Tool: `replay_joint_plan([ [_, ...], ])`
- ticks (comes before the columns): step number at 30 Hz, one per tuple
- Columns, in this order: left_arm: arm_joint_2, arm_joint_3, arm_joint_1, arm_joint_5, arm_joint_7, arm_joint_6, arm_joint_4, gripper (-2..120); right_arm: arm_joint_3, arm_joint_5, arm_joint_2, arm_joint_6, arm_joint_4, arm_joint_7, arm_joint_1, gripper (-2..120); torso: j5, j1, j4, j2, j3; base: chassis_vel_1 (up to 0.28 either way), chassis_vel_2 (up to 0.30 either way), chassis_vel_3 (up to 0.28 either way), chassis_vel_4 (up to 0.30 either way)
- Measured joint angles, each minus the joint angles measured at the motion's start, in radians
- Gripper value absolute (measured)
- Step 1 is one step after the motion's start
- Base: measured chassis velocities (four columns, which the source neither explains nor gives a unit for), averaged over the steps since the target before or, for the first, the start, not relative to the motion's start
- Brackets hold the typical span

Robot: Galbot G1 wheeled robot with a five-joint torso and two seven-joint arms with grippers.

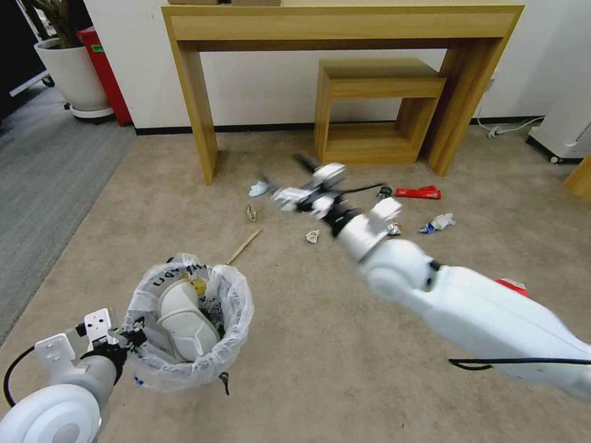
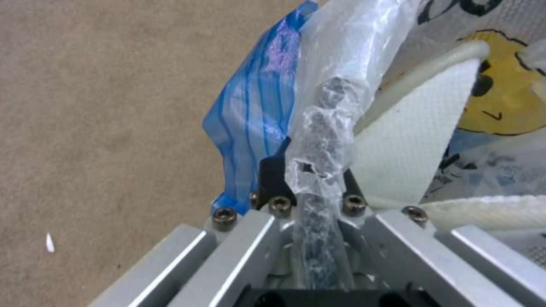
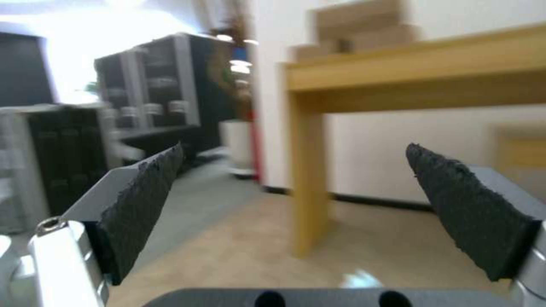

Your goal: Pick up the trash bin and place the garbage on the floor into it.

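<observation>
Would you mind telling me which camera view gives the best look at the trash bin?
The head view: it shows the whole trash bin, its white bag liner and the slipper inside, with the left gripper at its rim. The left wrist view gives a close-up of the bagged rim clamped between the fingers. The right wrist view looks toward the wooden table.

One trash bin [image 1: 188, 323] at 7 o'clock, with one white slipper [image 1: 184, 323] inside. On the floor [image 1: 308, 344]: one wooden stick [image 1: 244, 246], one long red packet [image 1: 418, 193], about six small scraps of garbage [image 1: 313, 235]. Two wooden desks [image 1: 338, 27] at 12 o'clock. One potted plant [image 1: 71, 67].
</observation>
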Motion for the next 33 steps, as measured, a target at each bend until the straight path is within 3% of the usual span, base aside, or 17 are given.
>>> replay_joint_plan([
  [7, -0.011, -0.012, 0.042, 0.029, 0.029, 0.000, -0.023, 0, 0.272, -0.027, -0.100, -0.035, 0.067, 0.084, -0.240, 100, -0.0001, 0.000, 0.0002, 0.000, 0.000, 0.000, 0.000, 0.000, 0.000],
  [8, -0.011, -0.012, 0.042, 0.029, 0.029, 0.000, -0.023, 0, 0.272, -0.027, -0.100, -0.035, 0.067, 0.084, -0.240, 100, -0.0001, 0.000, 0.0002, 0.000, 0.000, 0.000, 0.000, 0.000, 0.000],
  [11, -0.023, -0.001, 0.037, 0.055, 0.042, 0.000, -0.030, 0, 0.438, -0.021, -0.108, -0.106, 0.120, 0.119, -0.398, 100, -0.0001, 0.000, 0.0001, 0.000, 0.000, 0.000, 0.000, 0.000, 0.000],
  [15, -0.036, -0.007, 0.057, 0.086, 0.064, 0.001, -0.045, 0, 0.559, -0.005, -0.106, -0.201, 0.176, 0.181, -0.511, 100, -0.0003, 0.000, -0.0010, 0.000, 0.000, 0.000, 0.000, 0.000, 0.000],
  [18, -0.058, -0.023, 0.091, 0.117, 0.085, 0.000, -0.061, 0, 0.578, -0.007, -0.086, -0.214, 0.181, 0.190, -0.536, 100, -0.0003, 0.000, 0.0001, 0.000, 0.000, 0.000, 0.000, 0.000, 0.000],
  [21, -0.079, -0.027, 0.104, 0.151, 0.103, -0.002, -0.075, 0, 0.605, -0.046, -0.058, -0.183, 0.173, 0.163, -0.584, 100, -0.0002, 0.000, 0.0008, 0.000, 0.000, 0.000, 0.000, 0.000, 0.000],
  [25, -0.097, -0.019, 0.106, 0.183, 0.123, -0.004, -0.090, 0, 0.677, -0.085, -0.013, -0.114, 0.181, 0.088, -0.701, 100, -0.0003, 0.000, 0.0000, 0.000, 0.000, 0.000, 0.000, 0.000, 0.000],
  [30, -0.102, -0.012, 0.105, 0.216, 0.141, -0.015, -0.090, 0, 0.731, -0.269, 0.077, 0.058, 0.118, -0.080, -0.825, 100, -0.0002, 0.000, 0.0000, 0.000, 0.000, 0.000, 0.000, 0.000, 0.000],
  [33, -0.100, -0.010, 0.097, 0.224, 0.147, -0.024, -0.078, 0, 0.734, -0.315, 0.120, 0.101, 0.097, -0.111, -0.865, 100, -0.0003, 0.000, 0.0000, 0.000, 0.000, 0.000, 0.000, 0.000, 0.000],
])
